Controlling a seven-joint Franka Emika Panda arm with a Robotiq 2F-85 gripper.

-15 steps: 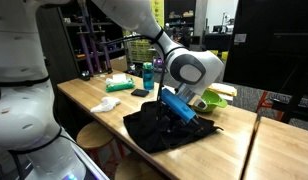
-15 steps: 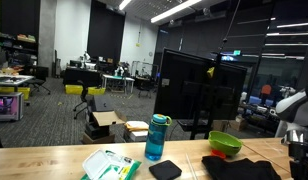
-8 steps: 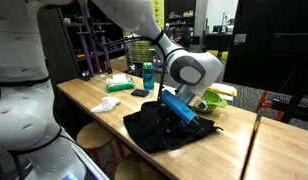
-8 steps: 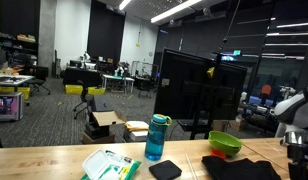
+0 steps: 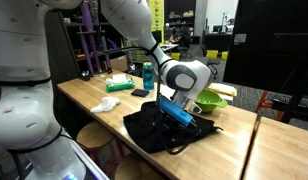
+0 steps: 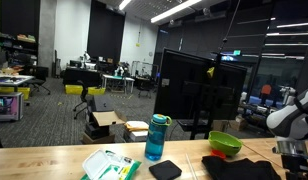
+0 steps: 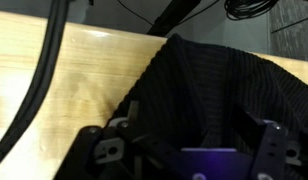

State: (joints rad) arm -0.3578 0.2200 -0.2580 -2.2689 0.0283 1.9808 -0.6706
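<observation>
Gripper [image 7: 186, 148]: jaws spread wide, gripping nothing | just above black cloth [image 7: 216, 85] | wooden table [image 7: 82, 72]

The jaws of the gripper [image 5: 180, 114] stand wide open. In an exterior view its jaws are hard to make out, and in the wrist view the lower edge cuts off its fingertips. In an exterior view the right edge cuts the arm [image 6: 297, 115].
</observation>
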